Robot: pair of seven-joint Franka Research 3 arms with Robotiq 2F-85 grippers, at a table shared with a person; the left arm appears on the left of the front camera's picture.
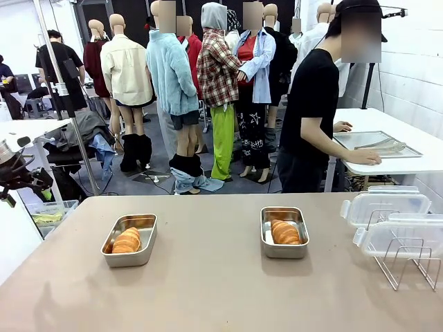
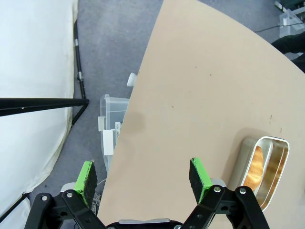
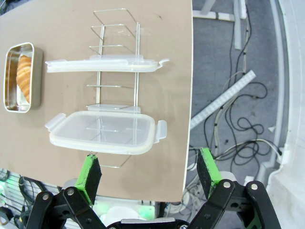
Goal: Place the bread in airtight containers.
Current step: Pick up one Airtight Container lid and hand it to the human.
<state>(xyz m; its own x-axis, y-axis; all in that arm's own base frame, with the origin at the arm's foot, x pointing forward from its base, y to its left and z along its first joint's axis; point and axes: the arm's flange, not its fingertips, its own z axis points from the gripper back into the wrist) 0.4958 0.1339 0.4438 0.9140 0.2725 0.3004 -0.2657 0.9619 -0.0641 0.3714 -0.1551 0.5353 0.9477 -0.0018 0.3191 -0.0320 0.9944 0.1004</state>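
**Bread in pans, lids off**

A croissant (image 1: 127,241) (image 1: 285,232) lies in each steel container (image 1: 128,260) (image 1: 284,252) on the table (image 1: 208,297); both clear lids (image 1: 384,206) (image 1: 405,236) rest on the wire rack (image 1: 408,271). The left hand (image 2: 143,179) and right hand (image 3: 150,171) gape wide, empty.

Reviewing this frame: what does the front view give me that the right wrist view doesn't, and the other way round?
Front view's extras: the left steel pan with its croissant, and a person standing at a far white table. Right wrist view's extras: the right gripper, jaws open, and cables on the floor. Shared: the right steel pan, unlidded and holding a croissant, and two clear lids resting on the wire rack.
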